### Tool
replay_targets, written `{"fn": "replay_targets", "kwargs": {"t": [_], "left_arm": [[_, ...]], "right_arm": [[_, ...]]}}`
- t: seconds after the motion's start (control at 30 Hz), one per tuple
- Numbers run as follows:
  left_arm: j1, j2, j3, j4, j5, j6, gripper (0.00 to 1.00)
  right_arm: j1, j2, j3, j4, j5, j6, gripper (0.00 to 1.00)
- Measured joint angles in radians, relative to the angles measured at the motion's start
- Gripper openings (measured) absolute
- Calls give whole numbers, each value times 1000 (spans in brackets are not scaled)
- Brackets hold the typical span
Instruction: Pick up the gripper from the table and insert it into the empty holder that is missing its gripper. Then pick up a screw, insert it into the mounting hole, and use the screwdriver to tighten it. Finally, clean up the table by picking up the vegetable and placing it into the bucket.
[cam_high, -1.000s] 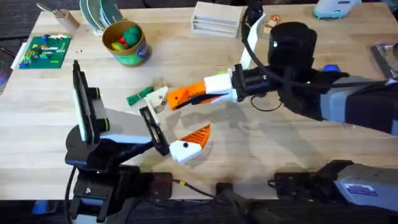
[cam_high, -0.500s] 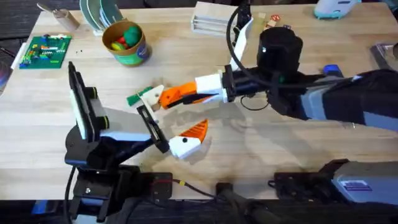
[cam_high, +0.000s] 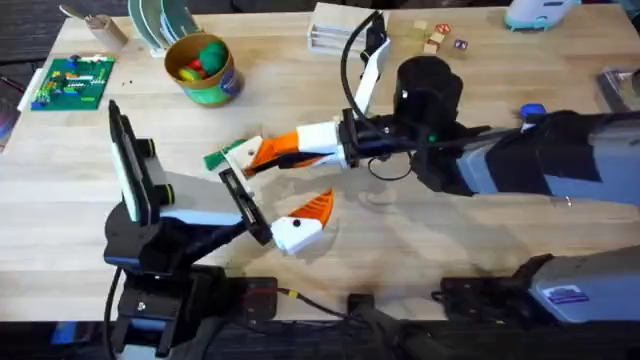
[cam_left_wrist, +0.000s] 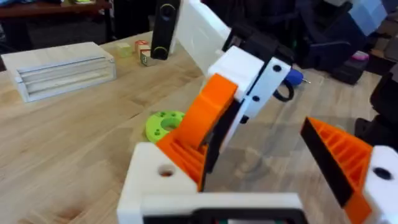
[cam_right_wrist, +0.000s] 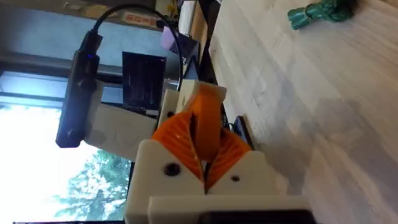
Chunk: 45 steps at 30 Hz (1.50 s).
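Observation:
My right gripper (cam_high: 262, 153) reaches in from the right and is shut on the small orange gripper (cam_right_wrist: 206, 122), which stands between its ribbed pads. In the left wrist view that orange gripper (cam_left_wrist: 204, 115) hangs just above the white empty holder (cam_left_wrist: 163, 176) of my left gripper (cam_high: 300, 222). The left gripper is open and carries one orange finger (cam_left_wrist: 343, 163) on its other side. The green vegetable (cam_high: 224, 155) lies on the table just left of the right gripper's tip. The bucket (cam_high: 204, 70) stands at the back left. A blue screwdriver (cam_high: 532, 111) peeks out behind the right arm.
A bright green ring disc (cam_left_wrist: 163, 123) lies beyond the holder. A stack of pale wooden slabs (cam_high: 345, 28) and small blocks (cam_high: 435, 38) sit at the back. A green circuit board (cam_high: 70, 80) and stacked plates (cam_high: 160, 20) are at the far left.
The right arm has moved left with the orange gripper held, bringing it close to the vegetable and over the left gripper's holder. The left arm has barely shifted.

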<state>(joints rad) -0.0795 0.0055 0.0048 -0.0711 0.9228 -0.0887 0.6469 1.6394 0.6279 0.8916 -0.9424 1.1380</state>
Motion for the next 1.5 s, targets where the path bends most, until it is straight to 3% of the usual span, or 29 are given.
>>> {"fn": "replay_targets", "kwargs": {"t": [0.3, 0.7, 1.5], "left_arm": [[6, 0, 0, 4, -44, 1, 993], [15, 0, 0, 9, -94, 2, 993], [15, 0, 0, 9, -103, 1, 994]], "right_arm": [[3, 35, 72, -60, -10, -20, 7], [-14, 178, 228, -77, -154, -84, 7], [-10, 222, 269, -70, -181, -100, 7]]}}
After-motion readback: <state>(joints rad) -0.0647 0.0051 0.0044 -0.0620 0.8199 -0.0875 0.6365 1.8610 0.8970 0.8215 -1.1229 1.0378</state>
